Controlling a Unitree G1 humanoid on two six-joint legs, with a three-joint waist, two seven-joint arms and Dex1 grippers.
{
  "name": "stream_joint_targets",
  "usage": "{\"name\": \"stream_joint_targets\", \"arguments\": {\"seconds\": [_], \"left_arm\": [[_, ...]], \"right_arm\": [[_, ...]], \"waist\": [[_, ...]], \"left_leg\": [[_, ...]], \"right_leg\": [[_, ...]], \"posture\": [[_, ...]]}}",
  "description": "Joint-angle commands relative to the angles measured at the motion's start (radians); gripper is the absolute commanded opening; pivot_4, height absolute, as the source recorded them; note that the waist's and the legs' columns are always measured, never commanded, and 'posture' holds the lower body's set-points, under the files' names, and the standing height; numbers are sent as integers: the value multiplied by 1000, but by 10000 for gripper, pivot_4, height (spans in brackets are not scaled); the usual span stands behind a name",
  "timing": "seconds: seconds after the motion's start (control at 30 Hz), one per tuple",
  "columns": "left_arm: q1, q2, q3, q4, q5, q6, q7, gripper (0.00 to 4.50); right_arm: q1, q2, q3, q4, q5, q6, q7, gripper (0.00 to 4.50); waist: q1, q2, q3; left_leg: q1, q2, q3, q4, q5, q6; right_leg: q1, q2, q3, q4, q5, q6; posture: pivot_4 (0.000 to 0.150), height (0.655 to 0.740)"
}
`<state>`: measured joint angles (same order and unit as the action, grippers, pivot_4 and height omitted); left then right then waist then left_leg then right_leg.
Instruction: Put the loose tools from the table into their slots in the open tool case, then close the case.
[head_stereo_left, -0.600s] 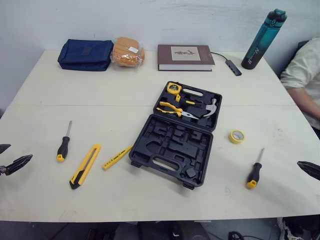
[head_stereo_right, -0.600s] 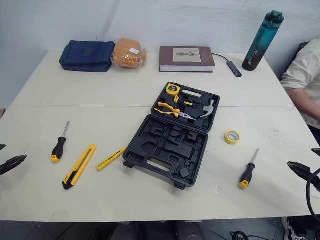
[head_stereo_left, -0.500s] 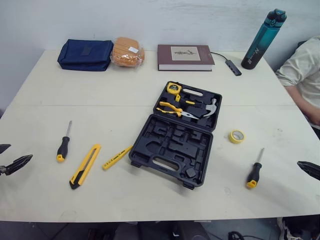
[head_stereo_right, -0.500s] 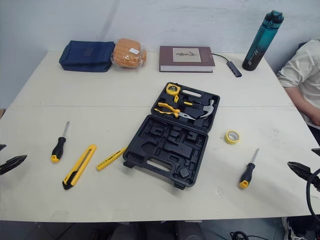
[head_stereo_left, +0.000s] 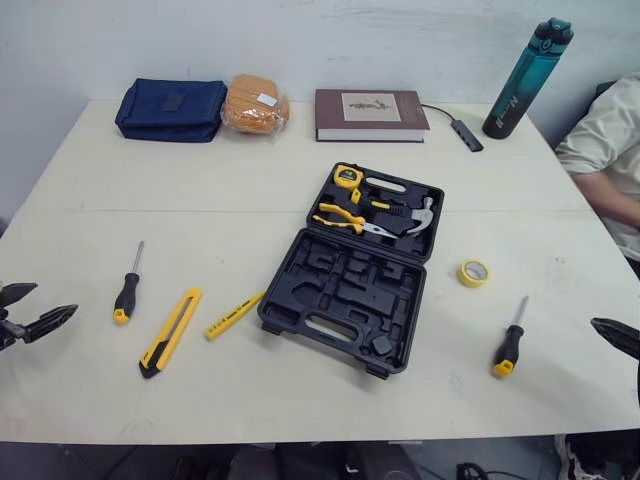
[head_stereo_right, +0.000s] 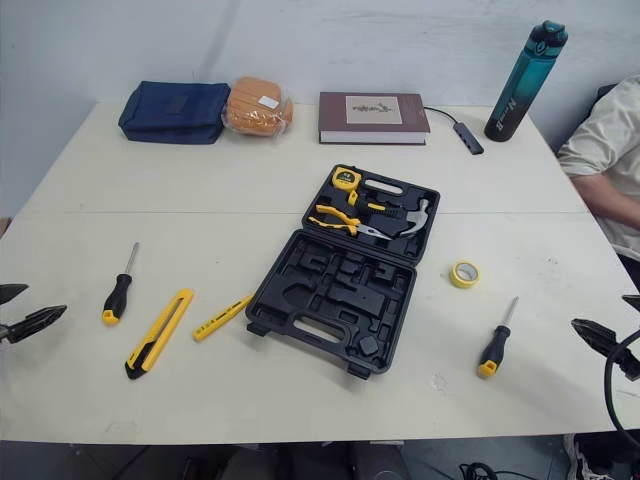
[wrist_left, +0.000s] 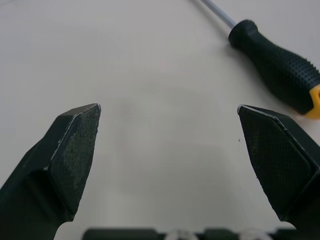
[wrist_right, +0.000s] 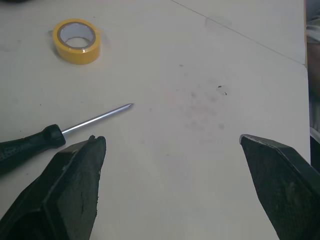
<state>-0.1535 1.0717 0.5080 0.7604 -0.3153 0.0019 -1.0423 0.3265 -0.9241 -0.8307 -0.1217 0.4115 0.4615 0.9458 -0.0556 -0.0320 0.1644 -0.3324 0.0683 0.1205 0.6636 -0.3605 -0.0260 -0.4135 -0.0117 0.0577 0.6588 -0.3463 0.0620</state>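
Over the left edge of the table (head_stereo_left: 250, 215), left pincer (head_stereo_left: 56, 298), open and empty, now nearer the screwdriver (head_stereo_left: 129, 285).

The left gripper (head_stereo_left: 57, 297) hovers low over the table (head_stereo_left: 250, 190), jaws parted and empty. Just beyond its fingertips lies a black-handled screwdriver (head_stereo_left: 125, 292), with a yellow utility knife (head_stereo_left: 170, 331) and a small yellow tool (head_stereo_left: 234, 314) farther out toward the open tool case (head_stereo_left: 355, 270). The right gripper (head_stereo_left: 612, 333) points at a second screwdriver (head_stereo_left: 510, 342) near its tip, with a tape roll (head_stereo_left: 473, 272) beyond.
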Motion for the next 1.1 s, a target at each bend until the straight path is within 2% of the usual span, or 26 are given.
{"name": "stream_joint_targets", "arguments": {"seconds": [0.03,0.13,0.23,0.3,0.4,0.53,0.73,0.83,0.87,0.9,1.07,1.1], "left_arm": [[-8,7,-4,-55,-14,11,-21,44267],[-23,-4,-27,-142,-24,41,-33,44267],[-104,-45,-106,-303,-33,116,-17,44267],[-207,-107,-224,-421,0,156,-6,44267],[-356,-188,-344,-471,39,230,24,44267],[-558,-300,-475,-357,127,226,56,44267],[-718,-419,-614,-177,247,126,44,44267],[-800,-487,-639,-47,284,76,69,36494],[-824,-505,-646,0,298,53,80,31934],[-843,-522,-651,44,311,32,89,27040],[-922,-592,-659,220,351,-49,113,3643],[-937,-606,-661,250,359,-62,118,298]], "right_arm": [[-8,13,-9,-52,18,14,-22,45000],[-12,19,13,-94,16,31,-41,45000],[-67,27,80,-180,41,88,-97,45000],[-126,34,147,-213,41,127,-141,45000],[-194,36,242,-234,24,162,-184,45000],[-303,37,380,-241,9,213,-235,45000],[-405,29,514,-193,-45,234,-272,45000],[-453,33,569,-158,-68,232,-279,45000],[-467,36,584,-149,-71,234,-279,39402],[-478,39,597,-142,-73,232,-278,36220],[-524,59,656,-105,-91,219,-283,10612],[-534,63,671,-96,-98,213,-281,6078]], "waist": [[-1,0,0],[0,0,0],[4,0,0],[9,0,0],[23,1,0],[24,1,0],[16,1,0],[20,1,0],[22,1,0],[24,1,0],[24,1,0],[24,1,0]], "left_leg": [[0,0,0,0,0,0],[0,0,0,0,0,-1],[0,0,0,1,0,-1],[-1,0,-1,3,1,0],[-2,-1,-1,5,1,-1],[-4,-1,1,6,1,-1],[-4,0,3,11,1,-1],[-5,0,3,12,1,-1],[-5,0,3,13,1,-1],[-6,0,3,14,1,-1],[-6,1,3,13,1,-1],[-6,1,3,14,1,-1]], "right_leg": [[0,0,0,0,0,0],[0,1,0,0,0,0],[0,0,0,1,0,0],[0,0,0,2,1,1],[0,1,1,2,1,2],[-2,2,2,2,1,2],[-3,4,3,5,1,2],[-3,4,3,5,1,2],[-3,4,3,5,1,2],[-4,4,3,5,1,2],[-4,4,3,5,1,2],[-4,4,3,5,1,2]], "posture": [[1500,7400],[1500,7400],[1500,7400],[1500,7400],[1500,7400],[1500,7400],[1500,7400],[1500,7400],[1500,7400],[1500,7400],[1500,7400],[1500,7400]]}}
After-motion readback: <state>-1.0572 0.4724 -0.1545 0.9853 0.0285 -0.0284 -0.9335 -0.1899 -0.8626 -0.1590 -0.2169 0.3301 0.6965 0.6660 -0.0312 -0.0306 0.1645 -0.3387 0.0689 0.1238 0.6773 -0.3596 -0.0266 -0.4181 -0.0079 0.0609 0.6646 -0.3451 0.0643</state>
